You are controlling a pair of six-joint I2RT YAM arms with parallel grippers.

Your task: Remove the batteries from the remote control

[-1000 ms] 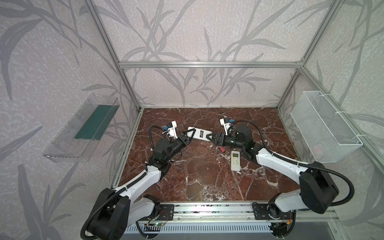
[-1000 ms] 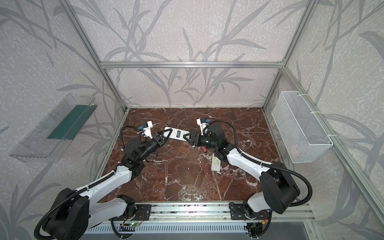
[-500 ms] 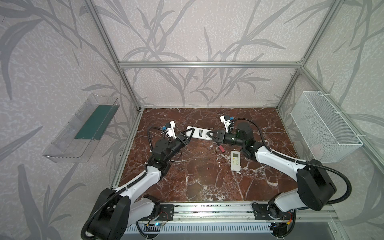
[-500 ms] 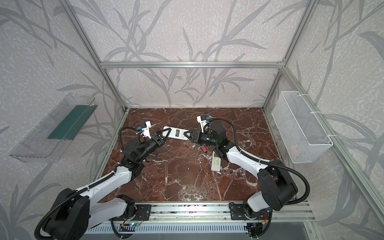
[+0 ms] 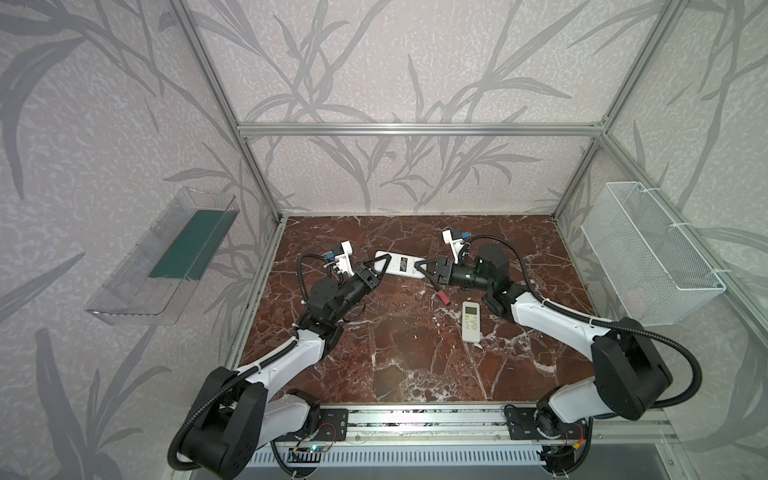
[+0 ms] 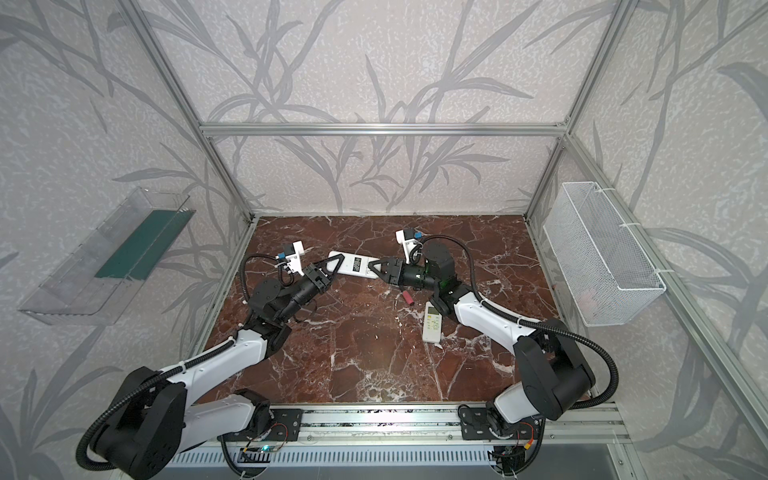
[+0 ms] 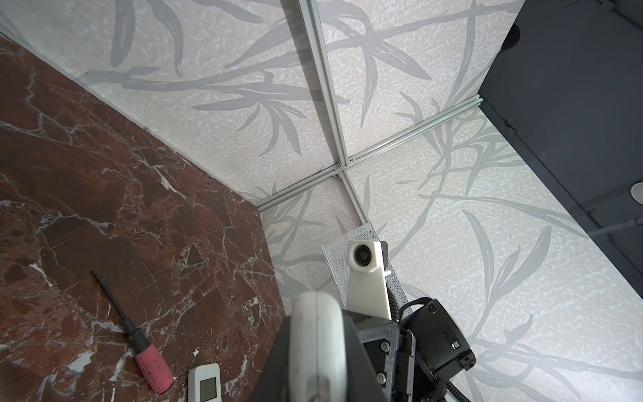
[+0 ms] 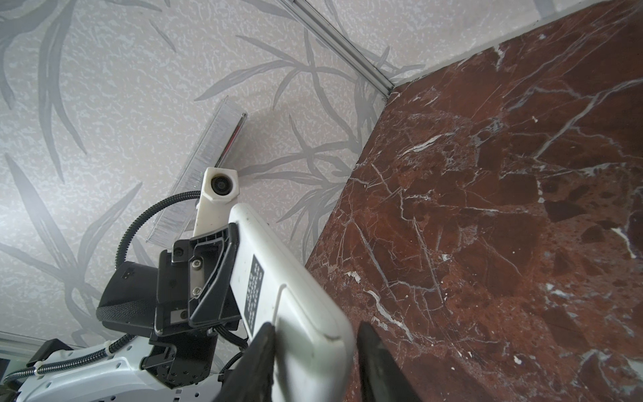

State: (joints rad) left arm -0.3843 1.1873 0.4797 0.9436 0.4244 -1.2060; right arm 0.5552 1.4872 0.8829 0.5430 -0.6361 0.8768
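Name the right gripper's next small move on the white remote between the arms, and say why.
Probably close the right gripper on the remote end it straddles: one finger stands clear of the casing. The left gripper clamps the opposite end, and the back cover looks shut, so a firm two-handed hold seems needed first.
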